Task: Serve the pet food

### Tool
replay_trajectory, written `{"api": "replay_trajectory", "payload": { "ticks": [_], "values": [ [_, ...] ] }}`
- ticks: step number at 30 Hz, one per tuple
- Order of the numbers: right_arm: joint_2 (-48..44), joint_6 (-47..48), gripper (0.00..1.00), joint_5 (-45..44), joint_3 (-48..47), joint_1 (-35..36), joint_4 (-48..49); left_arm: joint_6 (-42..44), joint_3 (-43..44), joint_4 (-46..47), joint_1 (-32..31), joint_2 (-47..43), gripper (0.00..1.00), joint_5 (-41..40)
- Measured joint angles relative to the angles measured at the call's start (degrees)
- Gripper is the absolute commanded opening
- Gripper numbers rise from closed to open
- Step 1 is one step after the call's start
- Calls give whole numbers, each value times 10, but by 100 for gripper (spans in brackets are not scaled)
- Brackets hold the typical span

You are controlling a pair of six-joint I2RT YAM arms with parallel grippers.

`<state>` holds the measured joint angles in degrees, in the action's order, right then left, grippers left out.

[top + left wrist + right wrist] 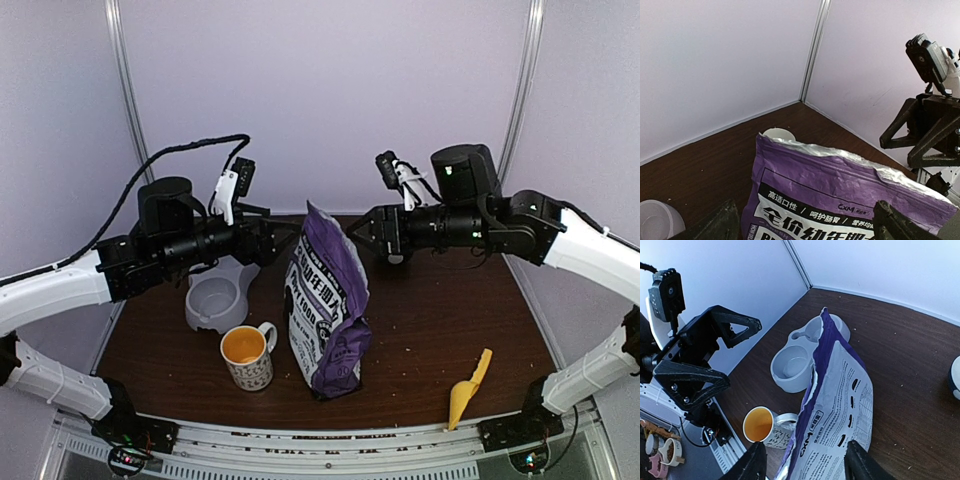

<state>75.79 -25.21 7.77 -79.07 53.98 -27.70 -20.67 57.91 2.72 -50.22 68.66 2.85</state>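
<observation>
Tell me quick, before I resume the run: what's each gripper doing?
Left gripper: open, holding nothing.
Right gripper: open, holding nothing.

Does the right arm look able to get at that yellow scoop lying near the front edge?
Probably yes. The scoop lies in the open on the right arm's side, with nothing over it, and the right gripper is open, gripping nothing, up by the bag. It would need to swing down and toward the front right.

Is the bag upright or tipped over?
Upright: the bag stands on its base on the table, top edge uppermost.
</observation>
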Motion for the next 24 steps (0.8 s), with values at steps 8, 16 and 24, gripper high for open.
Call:
{"api": "replay_trajectory", "payload": {
  "ticks": [8, 16, 24],
  "values": [
    [12, 0, 37, 15, -2, 0, -11, 3, 0, -3, 0, 0, 96, -1],
    [20, -5, 25, 11, -2, 0, -13, 7, 0, -3, 0, 3, 96, -1],
    [21, -23, 15, 3, -2, 0, -12, 7, 0, -4, 0, 3, 96, -1]
  ]
}}
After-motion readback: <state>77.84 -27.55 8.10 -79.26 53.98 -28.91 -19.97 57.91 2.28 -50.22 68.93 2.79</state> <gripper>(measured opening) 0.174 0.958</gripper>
